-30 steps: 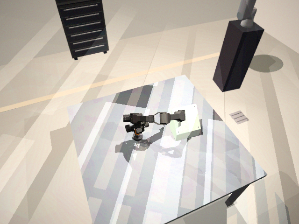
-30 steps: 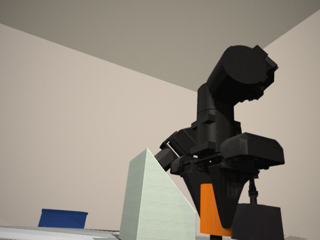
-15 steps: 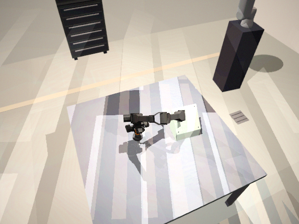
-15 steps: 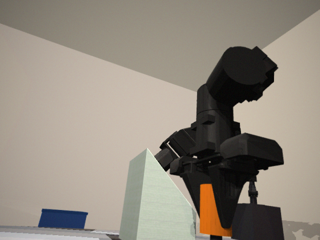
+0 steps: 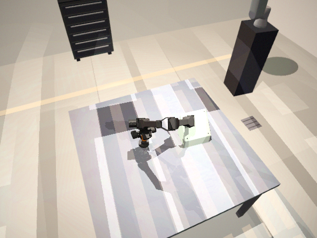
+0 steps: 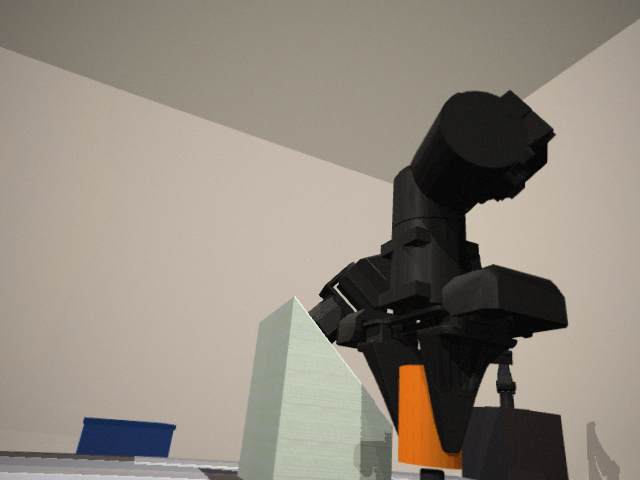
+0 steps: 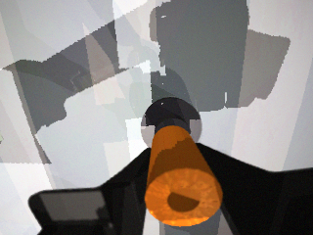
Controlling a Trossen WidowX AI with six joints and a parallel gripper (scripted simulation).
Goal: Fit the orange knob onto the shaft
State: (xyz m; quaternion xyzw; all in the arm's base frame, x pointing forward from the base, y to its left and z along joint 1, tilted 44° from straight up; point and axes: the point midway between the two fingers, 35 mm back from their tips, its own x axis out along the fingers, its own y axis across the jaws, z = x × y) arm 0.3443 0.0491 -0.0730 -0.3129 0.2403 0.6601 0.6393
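Note:
The orange knob (image 5: 142,139) (image 6: 413,413) (image 7: 171,162) is upright between the fingers of my gripper (image 6: 424,441) (image 7: 172,149), which is shut on it. The dark shaft (image 6: 432,474) (image 7: 172,124) shows just under the knob's lower end, near its middle in the exterior view. The knob's bottom is above the pedestal. The round pedestal (image 5: 143,144) (image 7: 160,109) is dark on top and stands on the table below the knob. The top of the knob shows a dark D-shaped mark in the wrist view. The shaft's flat side is hidden.
A pale green block (image 5: 198,128) (image 6: 315,413) with a sloped top stands beside the arm on the table (image 5: 123,200). Beyond the table are a dark plinth (image 5: 246,58) (image 6: 511,444), a drawer cabinet (image 5: 88,30) and a blue bin (image 6: 124,439).

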